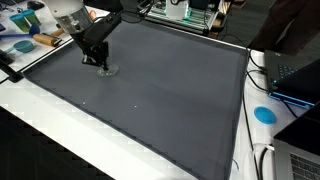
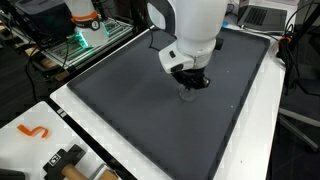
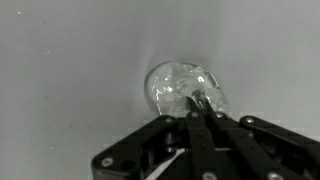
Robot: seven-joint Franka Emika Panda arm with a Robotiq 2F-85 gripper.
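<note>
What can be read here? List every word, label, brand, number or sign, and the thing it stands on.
No text can be read in any view.
The grey mat, the claw and the clear lump it pinches: no print.
The orange squiggle: a shape, not a sure letter.
The laptop: any marks too small to read.

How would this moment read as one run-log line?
gripper: shut on clear lump | clear lump: on grey mat | arm: pointing down at mat

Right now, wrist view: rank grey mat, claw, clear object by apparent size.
1. grey mat, fills the frame.
2. claw, though nearness to the camera inflates it.
3. clear object, at the claw's tips.
</note>
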